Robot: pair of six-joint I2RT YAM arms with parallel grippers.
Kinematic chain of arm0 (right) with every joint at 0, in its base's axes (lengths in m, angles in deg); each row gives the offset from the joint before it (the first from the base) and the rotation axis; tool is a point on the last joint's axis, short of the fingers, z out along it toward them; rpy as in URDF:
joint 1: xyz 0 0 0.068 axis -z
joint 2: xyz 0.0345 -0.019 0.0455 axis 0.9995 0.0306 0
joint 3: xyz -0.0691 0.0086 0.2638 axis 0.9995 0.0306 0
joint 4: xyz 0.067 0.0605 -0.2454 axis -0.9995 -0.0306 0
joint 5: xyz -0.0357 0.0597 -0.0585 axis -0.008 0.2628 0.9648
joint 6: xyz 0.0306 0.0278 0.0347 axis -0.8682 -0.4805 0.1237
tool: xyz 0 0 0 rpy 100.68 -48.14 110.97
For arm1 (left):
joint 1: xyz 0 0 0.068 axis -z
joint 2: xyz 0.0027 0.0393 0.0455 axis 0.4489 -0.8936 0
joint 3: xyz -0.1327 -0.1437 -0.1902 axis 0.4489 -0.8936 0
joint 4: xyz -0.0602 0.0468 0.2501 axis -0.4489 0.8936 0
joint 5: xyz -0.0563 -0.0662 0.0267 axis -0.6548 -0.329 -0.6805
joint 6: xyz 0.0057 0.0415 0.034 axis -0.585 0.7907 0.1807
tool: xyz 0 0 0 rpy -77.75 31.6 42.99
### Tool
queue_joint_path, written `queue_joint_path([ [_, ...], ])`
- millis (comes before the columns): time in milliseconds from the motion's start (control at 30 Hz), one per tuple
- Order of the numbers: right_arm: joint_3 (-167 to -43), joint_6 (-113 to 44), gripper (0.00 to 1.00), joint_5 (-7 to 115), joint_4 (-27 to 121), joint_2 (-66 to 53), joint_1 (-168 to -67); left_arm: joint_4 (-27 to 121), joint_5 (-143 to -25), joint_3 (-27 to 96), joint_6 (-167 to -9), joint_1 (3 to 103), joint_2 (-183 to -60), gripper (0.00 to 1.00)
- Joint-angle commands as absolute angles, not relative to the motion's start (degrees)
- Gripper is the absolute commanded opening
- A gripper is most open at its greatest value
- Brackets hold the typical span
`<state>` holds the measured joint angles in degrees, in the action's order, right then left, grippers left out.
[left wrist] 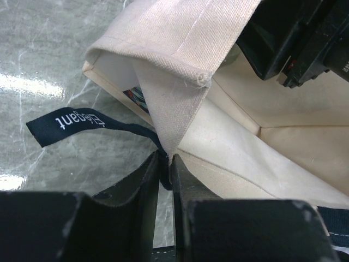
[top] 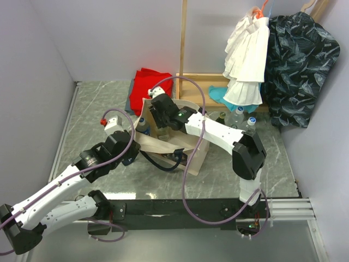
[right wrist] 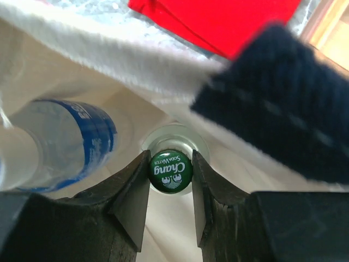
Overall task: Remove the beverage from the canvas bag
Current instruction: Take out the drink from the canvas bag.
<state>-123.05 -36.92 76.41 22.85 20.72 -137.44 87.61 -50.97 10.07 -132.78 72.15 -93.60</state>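
Grey marbled tabletop [top: 98, 98] carries a boxy beige canvas bag [top: 158, 146]; my left gripper [left wrist: 165, 177] pinches its rim corner, my right gripper [right wrist: 170, 157], reaching inside the bag, clamps a green-capped glass soda bottle [right wrist: 170, 171]

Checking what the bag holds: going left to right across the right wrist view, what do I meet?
Clear plastic bottle with blue label → clear bottle with green printed cap → blurred dark navy strap handle
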Motion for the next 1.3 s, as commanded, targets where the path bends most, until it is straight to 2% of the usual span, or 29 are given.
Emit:
queue_joint_path([
  [0,-123.1,-35.4,0.0,81.6,26.3,14.5,-137.1,89.6,-50.9,9.6,-132.3,72.3,-93.8,0.2],
  [1267,-122.4,-33.8,0.0,83.3,23.1,2.2,-137.3,88.2,-51.6,10.6,-131.4,72.3,-95.1,0.19],
])
